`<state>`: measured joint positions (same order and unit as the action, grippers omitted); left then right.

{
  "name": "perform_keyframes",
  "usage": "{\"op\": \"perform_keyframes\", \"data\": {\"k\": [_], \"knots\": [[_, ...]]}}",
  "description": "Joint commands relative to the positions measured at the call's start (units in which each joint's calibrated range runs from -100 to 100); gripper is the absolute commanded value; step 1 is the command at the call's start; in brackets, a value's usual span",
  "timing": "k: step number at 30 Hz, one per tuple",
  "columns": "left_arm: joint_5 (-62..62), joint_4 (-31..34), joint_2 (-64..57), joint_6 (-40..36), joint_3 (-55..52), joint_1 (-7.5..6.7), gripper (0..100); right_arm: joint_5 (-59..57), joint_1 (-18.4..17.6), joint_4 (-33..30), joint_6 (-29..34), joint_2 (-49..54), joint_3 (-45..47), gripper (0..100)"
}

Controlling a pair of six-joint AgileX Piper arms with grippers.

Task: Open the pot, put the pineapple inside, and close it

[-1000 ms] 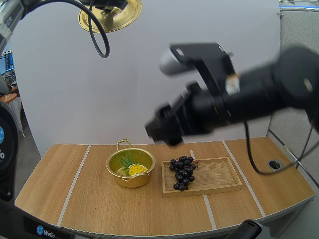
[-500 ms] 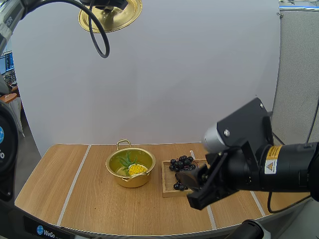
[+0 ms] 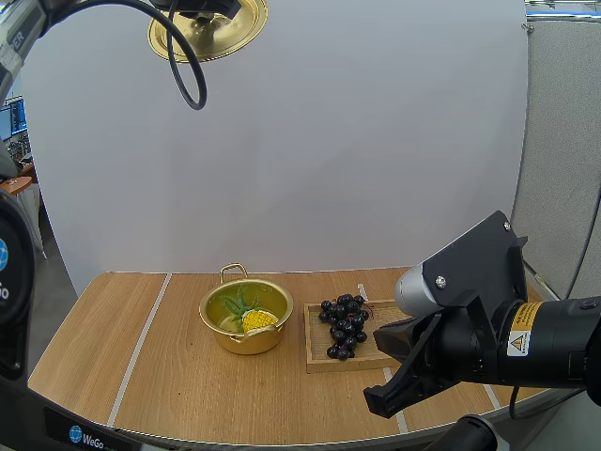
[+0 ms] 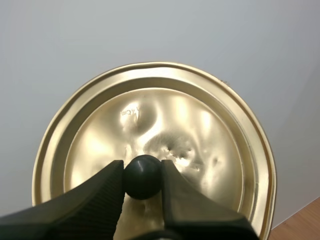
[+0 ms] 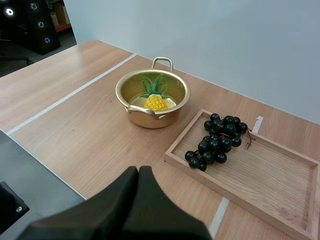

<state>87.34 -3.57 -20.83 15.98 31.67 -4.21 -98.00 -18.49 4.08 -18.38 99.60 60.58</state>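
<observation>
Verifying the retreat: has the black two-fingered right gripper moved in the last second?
Yes. The right gripper came down from above the wooden tray to the near edge of the table.

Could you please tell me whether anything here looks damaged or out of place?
Only the lid: its metal looks dented and rippled around the knob that the left gripper pinches. The pineapple lies in the pot, the grapes on the tray; nothing spilled.

The high view looks down from behind. The right wrist view shares its pot [image 3: 246, 342] and tray [image 5: 270, 176], well beyond the fingers [image 5: 120, 212]. The left wrist view sits close against the lid [image 4: 200, 130].
</observation>
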Motion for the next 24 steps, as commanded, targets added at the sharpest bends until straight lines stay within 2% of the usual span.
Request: {"op": "perform_keyframes", "data": {"k": [1, 19, 24], "knots": [[-0.7, 0.0, -0.2, -0.6, 0.4, -0.11, 0, -0.5, 0.2, 0.1, 0.1, 0.4, 0.0, 0], [-0.7, 0.0, -0.2, -0.6, 0.4, -0.11, 0, -0.5, 0.2, 0.2, 0.1, 0.4, 0.0, 0], [12.7, 0.7, -0.1, -0.6, 0.4, -0.11, 0, -0.5, 0.2, 0.2, 0.1, 0.4, 0.0, 0]]}}
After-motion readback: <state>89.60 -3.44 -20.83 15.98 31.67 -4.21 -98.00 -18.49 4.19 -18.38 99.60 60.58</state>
